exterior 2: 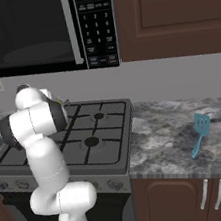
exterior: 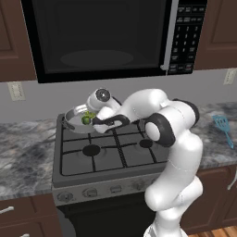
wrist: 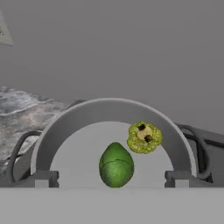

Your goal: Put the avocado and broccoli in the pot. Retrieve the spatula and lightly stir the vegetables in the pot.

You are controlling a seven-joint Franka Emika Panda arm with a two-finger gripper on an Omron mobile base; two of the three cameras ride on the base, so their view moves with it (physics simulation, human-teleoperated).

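- Left base view: the pot [exterior: 74, 121] sits on the stove [exterior: 106, 152] at its rear-left burner, close to the back-left corner. The arm [exterior: 173, 152] reaches from lower right across the grates, its hand over the pot's right rim. A patch of green, the vegetables [exterior: 86, 119], shows in the pot just beside the hand; avocado and broccoli cannot be told apart at this size.
- Left base view: the spatula [exterior: 223, 127] lies on the counter [exterior: 28, 157] right of the stove, near the right edge, well apart from pot and hand.
- Right base view: spatula lies flat on the counter, head toward the wall, handle toward the front edge. The arm hides most of the pot.
- Hand view: the gripper [wrist: 111, 178] hangs above the pot's pale inside, jaws wide apart, one finger tip at each side of the pot, gripping nothing.
- Hand view: the avocado [wrist: 116, 165] lies between the finger tips, touching neither. The broccoli [wrist: 144, 137] lies just beside it, toward the far rim, probably touching it.
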